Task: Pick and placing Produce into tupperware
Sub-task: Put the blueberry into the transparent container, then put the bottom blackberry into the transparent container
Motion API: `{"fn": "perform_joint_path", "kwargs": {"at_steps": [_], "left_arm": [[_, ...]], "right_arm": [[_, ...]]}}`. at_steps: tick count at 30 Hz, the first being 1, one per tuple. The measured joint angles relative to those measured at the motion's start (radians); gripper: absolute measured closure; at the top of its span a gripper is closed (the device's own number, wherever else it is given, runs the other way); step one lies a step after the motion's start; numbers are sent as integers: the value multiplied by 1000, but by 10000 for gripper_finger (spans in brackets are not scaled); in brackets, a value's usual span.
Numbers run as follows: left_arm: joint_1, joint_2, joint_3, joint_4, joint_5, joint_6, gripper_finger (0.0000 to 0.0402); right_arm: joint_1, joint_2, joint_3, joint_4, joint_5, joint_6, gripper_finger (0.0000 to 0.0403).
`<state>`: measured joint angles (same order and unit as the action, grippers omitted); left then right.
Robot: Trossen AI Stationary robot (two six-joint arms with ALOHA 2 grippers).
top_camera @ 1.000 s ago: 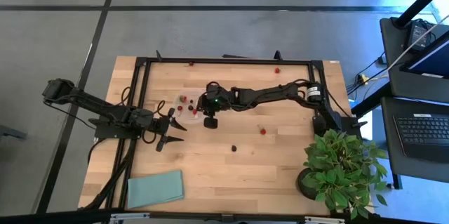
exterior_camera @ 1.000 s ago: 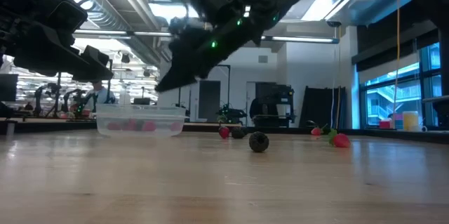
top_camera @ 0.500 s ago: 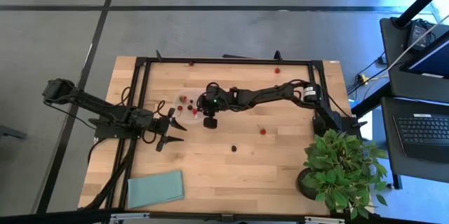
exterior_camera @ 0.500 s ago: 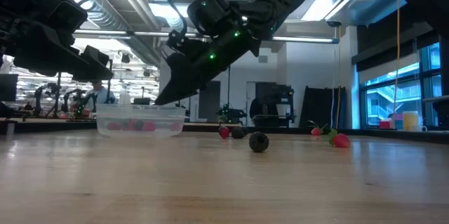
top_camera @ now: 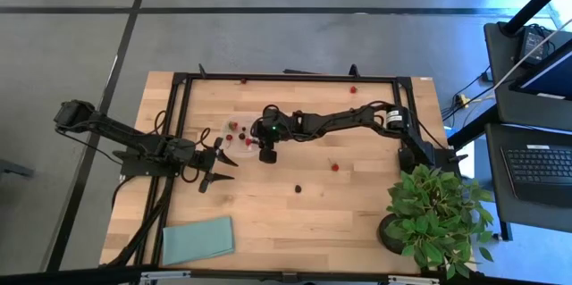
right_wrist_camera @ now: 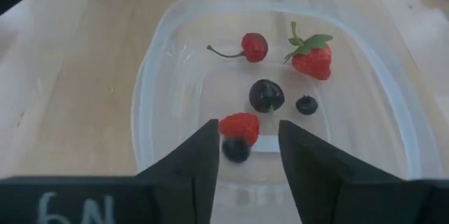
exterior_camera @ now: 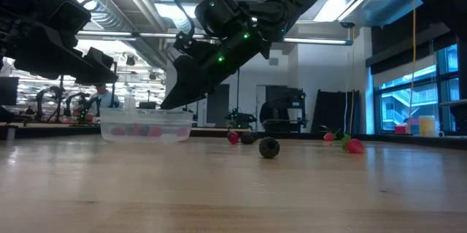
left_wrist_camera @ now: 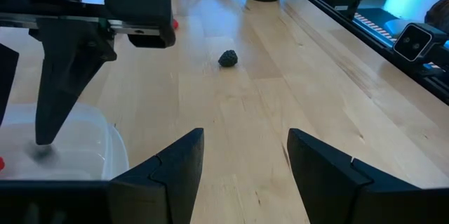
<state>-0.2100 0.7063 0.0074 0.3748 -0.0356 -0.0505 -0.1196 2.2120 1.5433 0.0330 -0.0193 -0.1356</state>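
Your right gripper (right_wrist_camera: 245, 155) hangs directly over the clear tupperware (right_wrist_camera: 393, 122), which sits on the tabletop (top_camera: 295, 222) left of centre. Its fingers are parted, and a red berry (right_wrist_camera: 239, 126) shows in the gap between them with a dark berry (right_wrist_camera: 236, 149) just below; from this angle it cannot be told whether the red one is still touched by the fingers or already lies on the container floor, so treat the release as unconfirmed. Inside the container you have a cherry with its stem (right_wrist_camera: 252, 45), a strawberry with a green top (right_wrist_camera: 311, 58), a dark round fruit (right_wrist_camera: 267, 95) and a small blueberry (right_wrist_camera: 306, 104), so roughly half a dozen pieces are in. Outstanding on the tabletop: a dark berry (top_camera: 298, 188) near the middle, a red piece (top_camera: 335, 166) to its right, and red pieces by the far rail (top_camera: 353, 89) and (top_camera: 244, 80); the low view shows a further small cluster (exterior_camera: 349, 143) beyond. Your left gripper (top_camera: 217, 162) waits just beside the container on its near side, fingers spread and holding nothing. By my judgement the task is around the halfway mark, with several pickups remaining.
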Motion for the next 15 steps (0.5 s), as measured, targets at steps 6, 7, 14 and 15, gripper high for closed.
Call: {"fn": "perform_joint_path", "kwargs": {"at_steps": [6, 7, 14, 15], "left_arm": [[0, 0, 0, 0, 0, 0, 202], [0, 0, 0, 0, 0, 0, 202], [0, 0, 0, 0, 0, 0, 202], [0, 0, 0, 0, 0, 0, 202]], "right_arm": [[-1, 0, 0, 0, 0, 0, 231], [-1, 0, 0, 0, 0, 0, 228], [-1, -44, -2, -123, 0, -5, 221], [-1, -60, -2, -151, 0, -5, 220]]}}
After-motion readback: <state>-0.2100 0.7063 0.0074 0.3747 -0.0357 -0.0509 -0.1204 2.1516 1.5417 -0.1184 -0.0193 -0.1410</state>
